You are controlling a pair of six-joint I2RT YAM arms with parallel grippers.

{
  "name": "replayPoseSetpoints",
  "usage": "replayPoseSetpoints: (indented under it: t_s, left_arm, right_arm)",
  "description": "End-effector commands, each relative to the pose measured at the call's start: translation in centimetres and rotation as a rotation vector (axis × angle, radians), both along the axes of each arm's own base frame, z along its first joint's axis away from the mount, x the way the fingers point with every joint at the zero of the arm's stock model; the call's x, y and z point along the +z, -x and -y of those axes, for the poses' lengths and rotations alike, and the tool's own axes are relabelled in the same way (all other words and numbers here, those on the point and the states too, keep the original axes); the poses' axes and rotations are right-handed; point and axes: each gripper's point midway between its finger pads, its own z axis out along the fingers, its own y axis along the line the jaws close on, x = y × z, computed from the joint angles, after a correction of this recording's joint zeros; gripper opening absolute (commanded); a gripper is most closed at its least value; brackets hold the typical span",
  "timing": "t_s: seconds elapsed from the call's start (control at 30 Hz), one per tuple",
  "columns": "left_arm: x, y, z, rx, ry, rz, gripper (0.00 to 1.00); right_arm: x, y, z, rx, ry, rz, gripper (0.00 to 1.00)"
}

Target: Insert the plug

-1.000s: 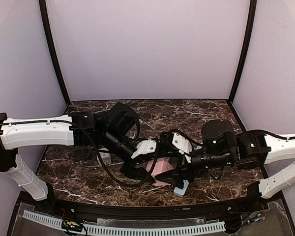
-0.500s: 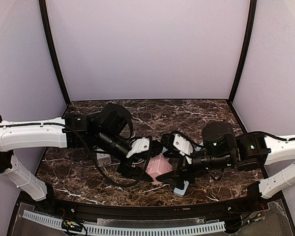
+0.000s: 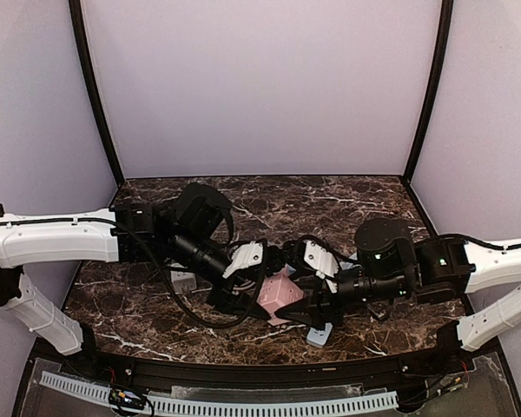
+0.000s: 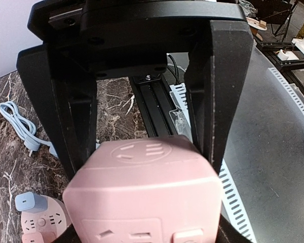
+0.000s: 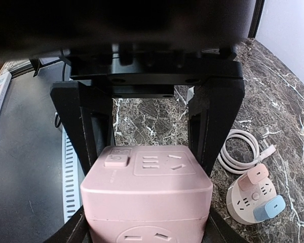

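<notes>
Clamping pink cube (image 3: 279, 294): left pincer (image 4: 148, 169) (also right pincer (image 5: 150, 164)).

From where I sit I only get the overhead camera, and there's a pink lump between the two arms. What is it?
Observer: It's a pink socket cube. The right wrist camera shows a button and outlet holes on its upper face.
Operator: Are both claws gripping it?
Observer: Yes. In each wrist view the cube sits between black fingers that press on its sides, for both the left gripper and the right gripper.
Operator: Is anything else lying nearby?
Observer: A round socket hub sits on the marble beside the cube. It carries a pink adapter and a blue adapter.
</notes>
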Motion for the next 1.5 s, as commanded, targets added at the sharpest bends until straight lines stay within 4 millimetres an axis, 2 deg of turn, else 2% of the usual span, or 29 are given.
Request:
replayPoseSetpoints:
  t_s: [0.0, 0.1, 0.17, 0.23, 0.3, 0.4, 0.53, 0.57, 0.63, 0.77, 0.93, 0.97, 1.0, 1.03, 1.07, 1.27, 1.43, 1.47]
  left_arm:
    - [3.4, 0.2, 0.3, -0.009, 0.133, 0.027, 0.21]
    - [3.3, -0.1, 0.3, 0.0, 0.14, 0.026, 0.26]
    - [3.3, -0.2, 0.2, 0.005, 0.149, 0.029, 0.34]
    - [3.3, -0.4, 0.1, 0.019, 0.162, 0.036, 0.42]
    - [3.5, -0.7, 0.0, 0.035, 0.182, 0.041, 0.55]
    - [3.3, -1.0, -0.4, 0.054, 0.198, 0.046, 0.67]
    - [3.7, -1.2, -0.6, 0.074, 0.217, 0.052, 0.77]
    - [3.8, -1.2, -0.7, 0.077, 0.22, 0.051, 0.89]
    - [3.9, -1.5, -0.8, 0.095, 0.228, 0.052, 0.98]
    - [4.5, -2.3, -1.0, 0.131, 0.265, 0.046, 0.99]
    - [5.8, -4.4, -1.6, 0.231, 0.387, -0.001, 0.99]
    - [5.5, -4.7, -1.7, 0.247, 0.395, -0.017, 0.99]
    - [6.4, -5.6, -1.8, 0.279, 0.442, -0.038, 0.99]
    - [6.1, -6.0, -1.9, 0.3, 0.449, -0.056, 0.99]
    - [6.9, -6.7, -1.9, 0.325, 0.488, -0.092, 0.98]
    - [7.5, -8.1, -1.5, 0.378, 0.559, -0.146, 0.95]
    - [6.9, -8.7, -0.8, 0.384, 0.581, -0.153, 0.94]
    - [7.4, -8.5, -0.7, 0.369, 0.604, -0.159, 0.94]
  right_arm:
    - [-1.6, 0.4, -0.2, 0.019, 0.032, -0.007, 0.33]
    - [-1.6, 0.4, -0.3, 0.022, 0.028, -0.007, 0.24]
    - [-1.5, 0.4, -0.3, 0.02, 0.024, -0.005, 0.18]
    - [-1.2, 0.2, -0.2, 0.01, 0.014, 0.002, 0.11]
    - [-0.8, 0.0, -0.1, -0.002, -0.005, 0.011, 0.08]
    - [-0.1, -0.1, 0.2, -0.015, -0.046, 0.018, 0.0]
    - [0.9, -0.5, 0.7, -0.046, -0.096, 0.034, 0.0]
    - [1.1, -0.6, 0.8, -0.052, -0.106, 0.036, 0.0]
    - [1.3, -0.9, 0.9, -0.07, -0.12, 0.043, 0.0]
    - [2.2, -1.9, 1.4, -0.137, -0.17, 0.064, 0.0]
    - [4.5, -3.1, 2.3, -0.217, -0.31, 0.104, 0.0]
    - [5.0, -3.3, 2.5, -0.229, -0.341, 0.113, 0.0]
    - [5.7, -3.4, 2.8, -0.241, -0.381, 0.122, 0.0]
    - [6.8, -3.6, 3.0, -0.253, -0.436, 0.131, 0.0]
    - [7.6, -3.8, 3.4, -0.273, -0.475, 0.136, 0.0]
    - [11.1, -5.0, 5.0, -0.382, -0.666, 0.082, 0.0]
    - [12.3, -5.5, 5.4, -0.427, -0.756, 0.011, 0.0]
    - [12.5, -5.4, 5.3, -0.416, -0.765, 0.009, 0.0]
